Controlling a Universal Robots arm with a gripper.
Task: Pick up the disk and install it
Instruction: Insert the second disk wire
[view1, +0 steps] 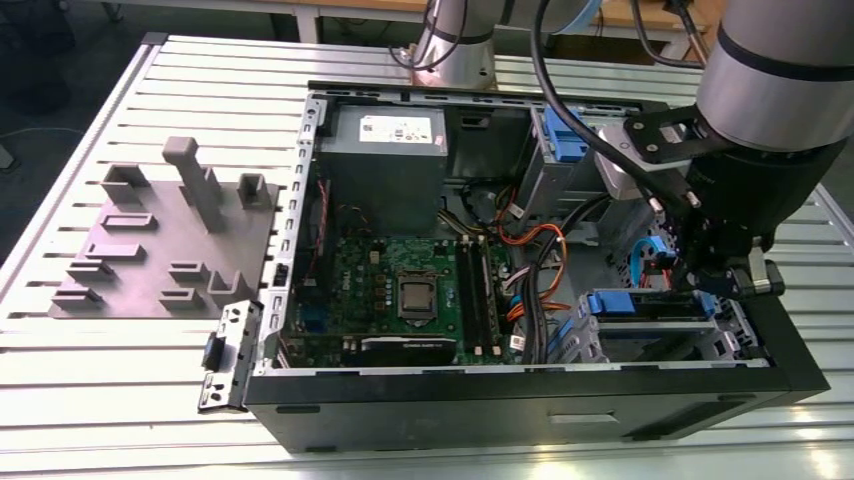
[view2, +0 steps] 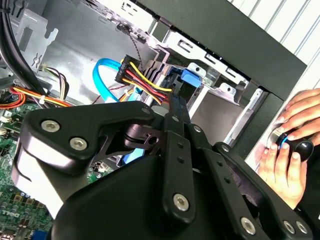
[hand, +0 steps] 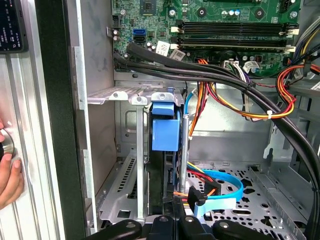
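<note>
The disk (view1: 641, 303) lies in the drive cage (view1: 654, 338) at the front corner of the open computer case, on the exterior view's right. In the first wrist view it stands edge-on in a cage slot, its blue bracket (hand: 165, 129) facing me. My gripper (view1: 714, 285) is right at the disk's near end. In the second wrist view my gripper (view2: 173, 100) has its black fingers drawn together just short of the disk's blue tab (view2: 190, 77). My gripper (hand: 172, 218) also meets the disk's dark edge in the first wrist view. The contact itself is hidden.
A light blue data cable (hand: 222, 192) and a bundle of coloured power wires (view2: 145, 80) run close beside the cage. The motherboard (view1: 400, 290) and grey power supply (view1: 387, 140) fill the case. A grey fixture block (view1: 160, 240) lies on the table. A hand (view2: 290, 150) rests outside the case wall.
</note>
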